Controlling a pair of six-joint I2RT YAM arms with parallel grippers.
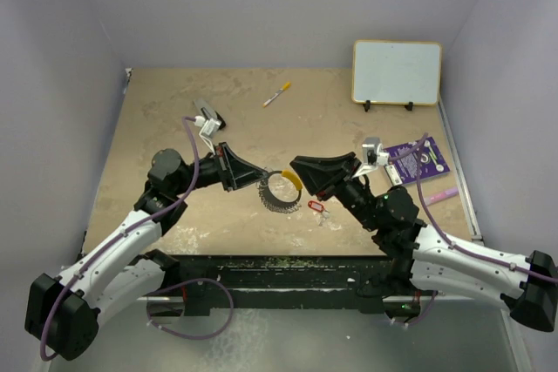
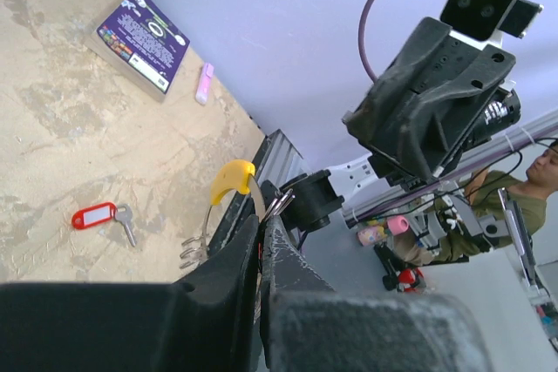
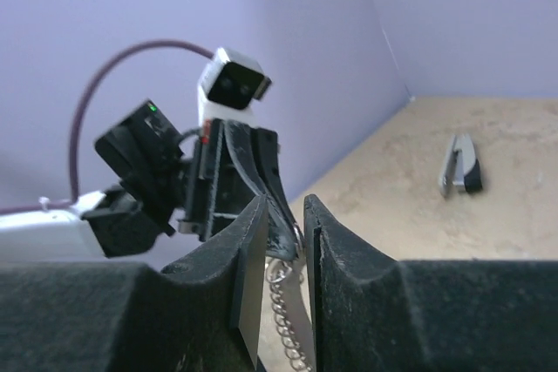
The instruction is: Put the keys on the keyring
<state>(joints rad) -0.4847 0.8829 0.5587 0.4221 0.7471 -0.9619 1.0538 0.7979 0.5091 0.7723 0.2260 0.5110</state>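
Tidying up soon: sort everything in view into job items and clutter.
Job:
keyring
keys with red tag

Clutter:
marker pen
stapler
whiteboard
purple booklet
pink stick

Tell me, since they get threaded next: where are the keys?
Top view, near centre: the keys, with their red tag, lie on the table just right of the keyring.
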